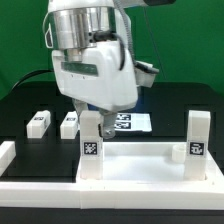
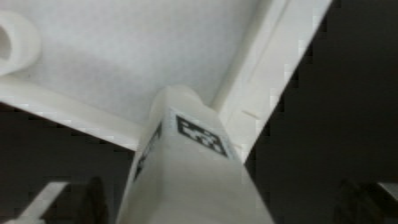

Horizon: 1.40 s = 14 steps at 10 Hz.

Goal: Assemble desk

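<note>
The white desk top (image 1: 135,168) lies at the front of the black table, rim up. Two white legs stand upright on it: one (image 1: 91,145) at the exterior view's left, one (image 1: 197,138) at its right, each with a tag. My gripper (image 1: 92,113) hangs right over the left leg. In the wrist view that leg (image 2: 192,165) rises between my fingers (image 2: 61,203), with a dark gap on each side. The gripper (image 2: 214,208) is open and touches nothing. The desk top's rim (image 2: 270,60) runs past the leg.
Two more white legs (image 1: 38,123) (image 1: 69,123) lie loose on the black table behind the desk top, at the exterior view's left. The marker board (image 1: 133,123) lies flat behind the arm. A green wall closes the back.
</note>
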### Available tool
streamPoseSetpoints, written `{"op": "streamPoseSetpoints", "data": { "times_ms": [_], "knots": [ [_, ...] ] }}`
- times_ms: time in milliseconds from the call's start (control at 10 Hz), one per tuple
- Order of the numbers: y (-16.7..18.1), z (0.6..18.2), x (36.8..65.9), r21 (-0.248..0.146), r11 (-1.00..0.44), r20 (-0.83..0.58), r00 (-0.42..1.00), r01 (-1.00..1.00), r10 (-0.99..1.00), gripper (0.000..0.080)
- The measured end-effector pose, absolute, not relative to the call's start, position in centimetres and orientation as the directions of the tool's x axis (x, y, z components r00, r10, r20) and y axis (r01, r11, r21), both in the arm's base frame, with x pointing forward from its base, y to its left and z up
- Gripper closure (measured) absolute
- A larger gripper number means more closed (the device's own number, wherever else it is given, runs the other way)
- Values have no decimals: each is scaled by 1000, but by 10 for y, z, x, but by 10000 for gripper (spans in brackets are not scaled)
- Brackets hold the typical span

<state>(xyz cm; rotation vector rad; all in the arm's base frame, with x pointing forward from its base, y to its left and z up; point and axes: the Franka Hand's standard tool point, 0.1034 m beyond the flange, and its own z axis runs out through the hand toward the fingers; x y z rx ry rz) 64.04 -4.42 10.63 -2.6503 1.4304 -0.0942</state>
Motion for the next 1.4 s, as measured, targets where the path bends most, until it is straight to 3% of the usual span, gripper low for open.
{"op": "streamPoseSetpoints", "data": {
  "times_ms": [300, 400, 500, 700, 900, 1000, 1300, 1400],
  "knots": [
    [-46, 106, 640, -131, -716, 29, 719, -686, -695, 151],
    [-48, 105, 639, -92, -875, 63, 874, -476, -482, 151],
    [-51, 105, 639, -85, -942, 69, 941, -324, -330, 151],
    [-52, 105, 639, -84, -943, 71, 942, -321, -327, 151],
    [-52, 105, 639, -85, -939, 70, 938, -335, -341, 416],
    [-53, 105, 639, -84, -938, 70, 937, -336, -342, 512],
    [-55, 105, 638, -96, -842, 51, 842, -531, -537, 512],
    [-56, 105, 638, -98, -738, 32, 740, -667, -672, 512]
  ]
}}
